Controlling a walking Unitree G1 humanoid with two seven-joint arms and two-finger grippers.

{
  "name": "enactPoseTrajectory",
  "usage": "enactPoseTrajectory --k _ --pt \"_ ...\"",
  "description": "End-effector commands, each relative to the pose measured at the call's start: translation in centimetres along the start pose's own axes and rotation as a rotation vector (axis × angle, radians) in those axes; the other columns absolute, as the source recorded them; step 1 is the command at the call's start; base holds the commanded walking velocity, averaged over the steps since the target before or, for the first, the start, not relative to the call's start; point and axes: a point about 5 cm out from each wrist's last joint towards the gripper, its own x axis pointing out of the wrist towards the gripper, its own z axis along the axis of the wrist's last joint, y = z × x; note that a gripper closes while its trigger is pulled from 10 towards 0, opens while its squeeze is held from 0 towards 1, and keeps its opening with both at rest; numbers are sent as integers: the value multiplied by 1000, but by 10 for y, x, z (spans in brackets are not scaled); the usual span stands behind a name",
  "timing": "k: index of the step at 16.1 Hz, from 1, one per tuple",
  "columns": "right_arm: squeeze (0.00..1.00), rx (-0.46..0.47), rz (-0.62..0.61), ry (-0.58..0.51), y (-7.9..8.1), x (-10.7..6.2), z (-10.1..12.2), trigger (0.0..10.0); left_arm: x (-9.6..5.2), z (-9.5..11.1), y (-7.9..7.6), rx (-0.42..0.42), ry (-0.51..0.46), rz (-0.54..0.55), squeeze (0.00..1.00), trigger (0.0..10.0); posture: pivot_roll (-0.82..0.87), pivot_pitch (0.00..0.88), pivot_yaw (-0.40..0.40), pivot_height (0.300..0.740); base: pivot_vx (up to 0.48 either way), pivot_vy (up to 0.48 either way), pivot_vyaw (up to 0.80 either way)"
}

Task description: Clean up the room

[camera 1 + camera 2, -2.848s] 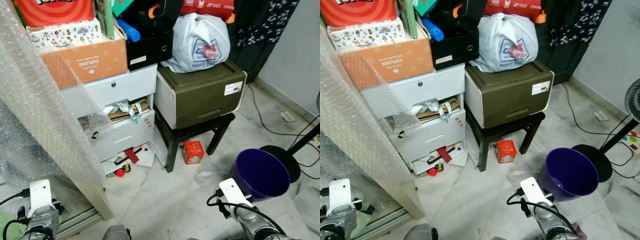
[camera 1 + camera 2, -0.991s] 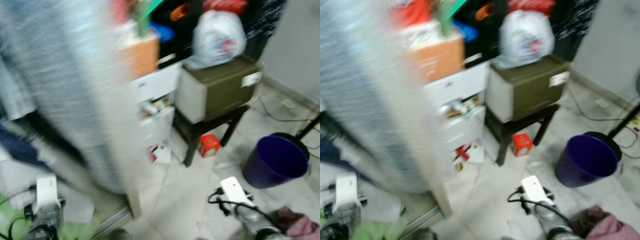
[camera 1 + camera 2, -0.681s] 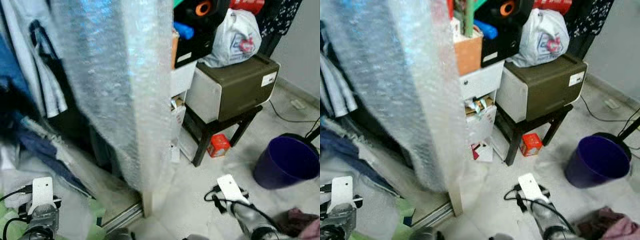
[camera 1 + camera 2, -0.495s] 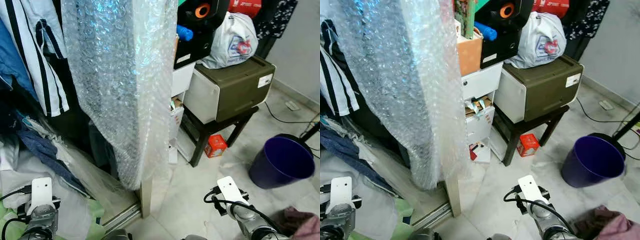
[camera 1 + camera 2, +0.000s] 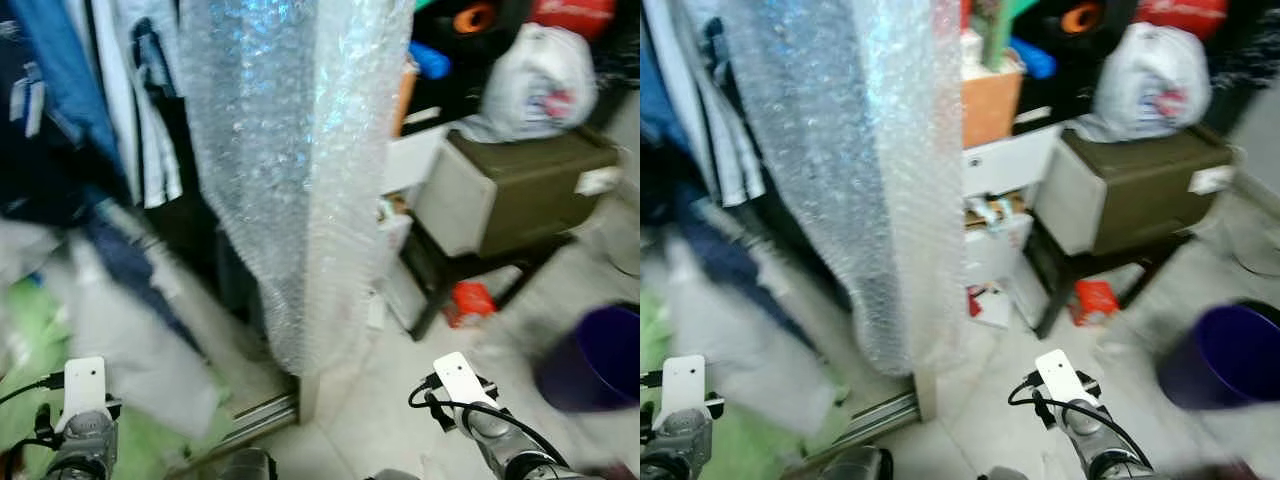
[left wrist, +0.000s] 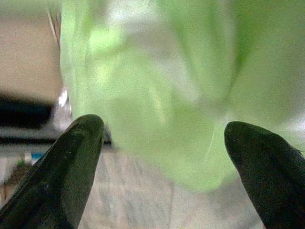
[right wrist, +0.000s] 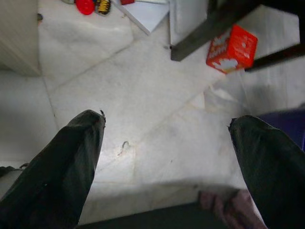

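Both grippers hang low with their black fingers spread and empty: the left gripper [image 6: 162, 157] over a crumpled light-green cloth [image 6: 157, 95] on the floor, the right gripper [image 7: 167, 157] above bare pale marble floor [image 7: 143, 95] near a small red box [image 7: 232, 47]. Blur suggests the head is turning; a grab now could miss the cloth or snag the hanging bubble-wrap sheet [image 5: 300, 150].

Your view swings left: the hanging clothes [image 5: 60, 110] now take the left and the bubble wrap sheet [image 5: 300, 150] the middle, while the purple bin [image 5: 595, 370] slides to the right edge, blurred.
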Motion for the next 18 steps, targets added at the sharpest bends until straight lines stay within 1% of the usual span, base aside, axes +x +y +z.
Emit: enactPoseTrajectory --k 1,3,6,7,9,10,11,12,13,14,15,16,17,18 --pt "0 3 6 7 1 1 3 10000 -2 -9 -7 7 52 -50 0 10000 -26 0 -28 740 0 0 731" --pt "0 8 7 10 1 1 2 10000 -3 -11 -12 -48 60 -115 0 10000 -23 0 -27 740 0 0 563" --pt "0 67 -57 -50 -18 2 13 10000 -1 -3 -3 -135 -3 -100 0 10000 -24 0 -30 740 0 0 427" --pt "0 97 -71 -67 -22 2 19 10000 0 4 1 -168 -42 -92 0 10000 -24 0 -31 740 0 0 450" --pt "0 179 -92 -100 -27 3 28 10000 -1 32 6 -253 -214 -112 0 10000 -23 0 -30 740 0 0 0" --pt "0 211 -112 -124 -30 3 32 10000 -5 40 4 -293 -272 -144 0 10000 -23 0 -29 740 0 0 0" --pt "0 238 -133 -168 -34 3 39 10000 -13 48 -3 -291 -352 -202 0 10000 -24 0 -25 740 0 0 0" --pt "0 286 -168 -230 -42 2 48 10000 -26 58 -12 -266 -456 -283 0 10000 -25 0 -23 740 0 0 0" --pt "0 301 -179 -274 -48 0 55 10000 -32 62 -14 -265 -497 -311 0 10000 -31 0 -16 740 0 0 0" --pt "0 273 -201 -315 -54 -1 62 10000 -38 65 -16 -242 -532 -326 0 10000 -34 0 -14 740 0 0 0" --pt "0 216 -253 -350 -65 -5 68 10000 -46 69 -19 -197 -581 -342 0 10000 -42 0 -12 740 0 0 0" --pt "0 219 -274 -385 -73 -9 70 10000 -55 72 -21 -178 -623 -357 0 10000 -42 0 -14 740 0 0 0" --pt "0 224 -268 -409 -76 -13 68 10000 -65 74 -21 -170 -667 -376 0 10000 -42 0 -14 740 0 0 0" --pt "0 206 -265 -425 -77 -19 63 10000 -77 76 -21 -183 -705 -408 0 10000 -44 0 -18 740 0 0 0"
